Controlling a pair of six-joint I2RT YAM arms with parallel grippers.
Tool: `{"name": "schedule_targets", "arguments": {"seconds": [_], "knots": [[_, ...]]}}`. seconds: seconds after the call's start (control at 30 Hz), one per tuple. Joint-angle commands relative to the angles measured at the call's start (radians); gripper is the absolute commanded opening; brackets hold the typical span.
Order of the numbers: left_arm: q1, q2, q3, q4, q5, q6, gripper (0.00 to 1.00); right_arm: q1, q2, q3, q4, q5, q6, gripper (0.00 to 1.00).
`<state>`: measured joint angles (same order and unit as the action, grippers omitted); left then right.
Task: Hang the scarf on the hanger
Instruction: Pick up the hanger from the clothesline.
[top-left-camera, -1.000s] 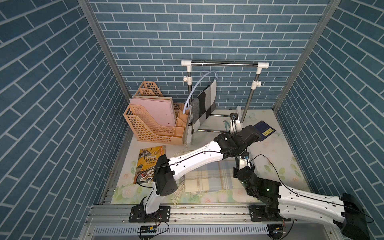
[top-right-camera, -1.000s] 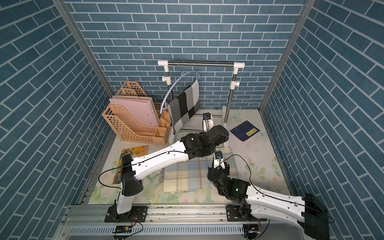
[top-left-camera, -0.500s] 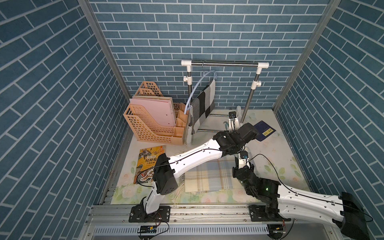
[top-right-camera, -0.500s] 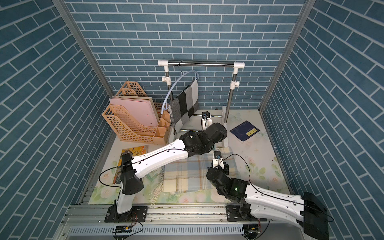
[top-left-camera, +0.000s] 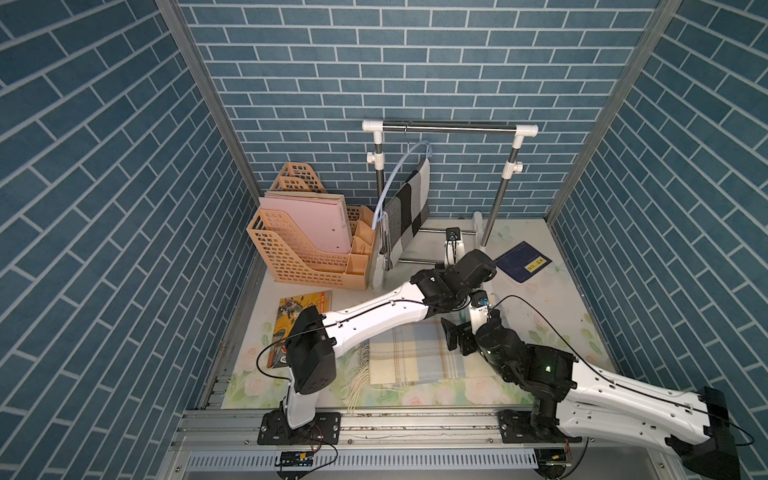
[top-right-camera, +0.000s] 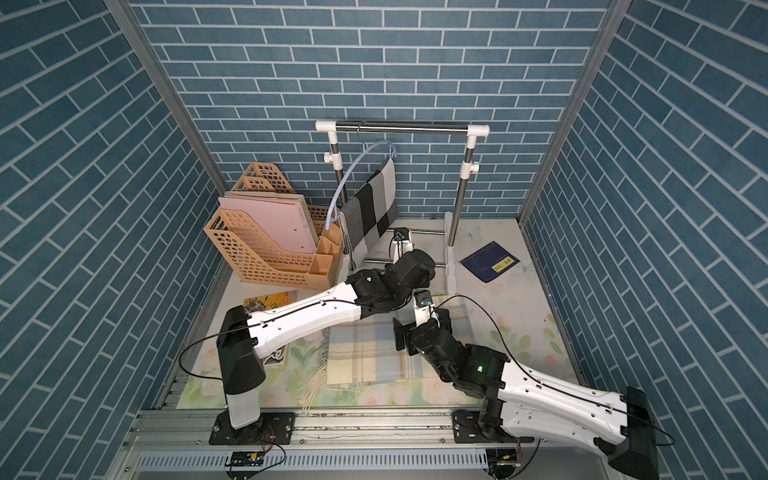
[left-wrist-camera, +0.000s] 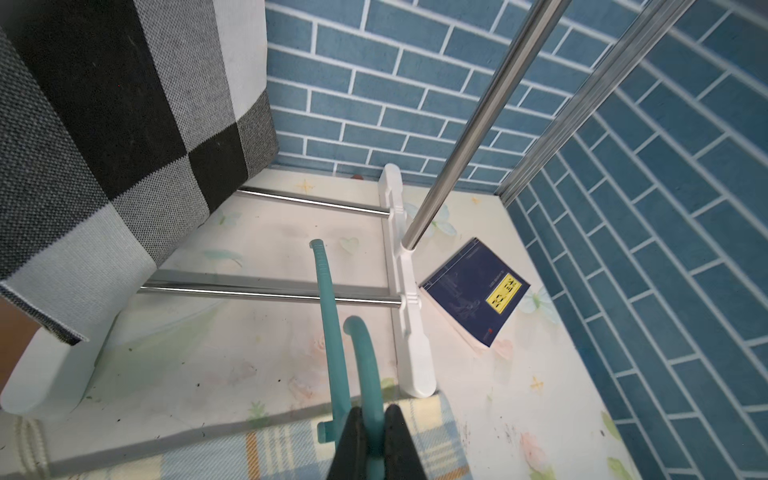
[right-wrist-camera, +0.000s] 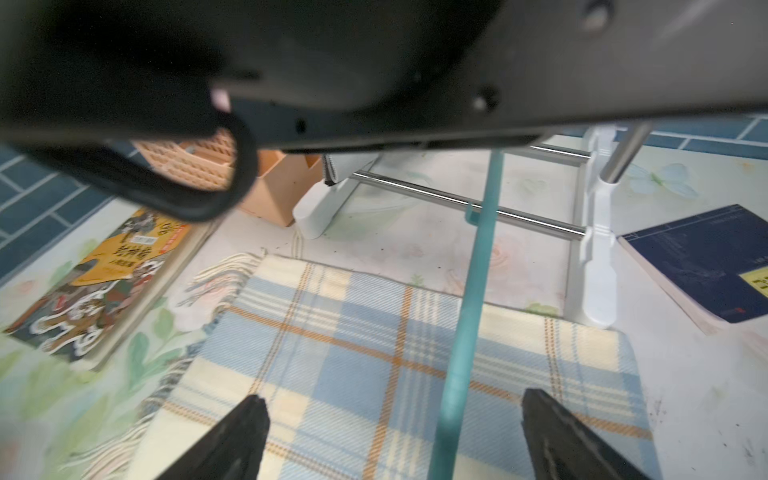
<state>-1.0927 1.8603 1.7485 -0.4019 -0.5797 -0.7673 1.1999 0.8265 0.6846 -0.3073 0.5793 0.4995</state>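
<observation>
brick walls (top-left-camera: 124, 166) close three sides. the table (top-left-camera: 540, 332) ends at the metal rail (top-left-camera: 415, 419) in front. the widest bare stretch lies on the right, between the plaid scarf and the right wall. the left side is crowded.

the rack (top-left-camera: 449, 129) stands against the back wall. a checked grey scarf (top-left-camera: 409, 203) hangs from it on a pale hanger (top-left-camera: 395, 174), close to the left post, so most of the bar is free.

the peach file organiser (top-left-camera: 299, 257) sits back left and touches the rack's left foot. pink folders (top-left-camera: 307, 224) stand in its large slot. what its small side pockets hold i cannot tell.

the plaid scarf (top-left-camera: 411, 357) lies folded flat at mid table. its fringe points left and its far edge is just beside the rack's right foot.

a comic book (top-left-camera: 299, 305) lies by the left wall, partly under the left arm. a navy book (top-left-camera: 523, 262) lies near the right foot.

the teal hanger (left-wrist-camera: 330, 316) is up off the table, above the scarf's far edge. the left gripper (left-wrist-camera: 374, 411) is clamped on its hook. the right gripper (right-wrist-camera: 392, 397) hangs over the scarf with jaws wide apart; the hanger's bar runs between them.
</observation>
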Motion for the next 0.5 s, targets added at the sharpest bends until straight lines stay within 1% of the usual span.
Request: {"name": "schedule_targets", "arguments": {"seconds": [0.0, 0.1, 0.2, 0.27, 0.33, 0.47], "knots": [[-0.004, -0.098, -0.077, 0.052, -0.013, 0.024, 0.00, -0.024, -0.088, 0.059, -0.152, -0.096, 0.038, 0.99], [-0.003, -0.201, -0.198, 0.084, 0.004, 0.024, 0.00, -0.115, -0.139, 0.096, -0.202, -0.170, 0.051, 0.98], [-0.003, -0.329, -0.359, 0.153, 0.026, 0.018, 0.00, -0.268, -0.124, 0.128, -0.225, -0.289, 0.045, 0.97], [-0.004, -0.427, -0.486, 0.219, 0.055, 0.010, 0.00, -0.386, -0.072, 0.141, -0.233, -0.390, 0.043, 0.96], [-0.004, -0.497, -0.584, 0.274, 0.085, -0.013, 0.00, -0.495, -0.009, 0.144, -0.234, -0.480, 0.047, 0.95], [-0.003, -0.605, -0.769, 0.386, 0.142, -0.074, 0.00, -0.744, 0.085, 0.088, -0.192, -0.640, 0.072, 0.89]]}}
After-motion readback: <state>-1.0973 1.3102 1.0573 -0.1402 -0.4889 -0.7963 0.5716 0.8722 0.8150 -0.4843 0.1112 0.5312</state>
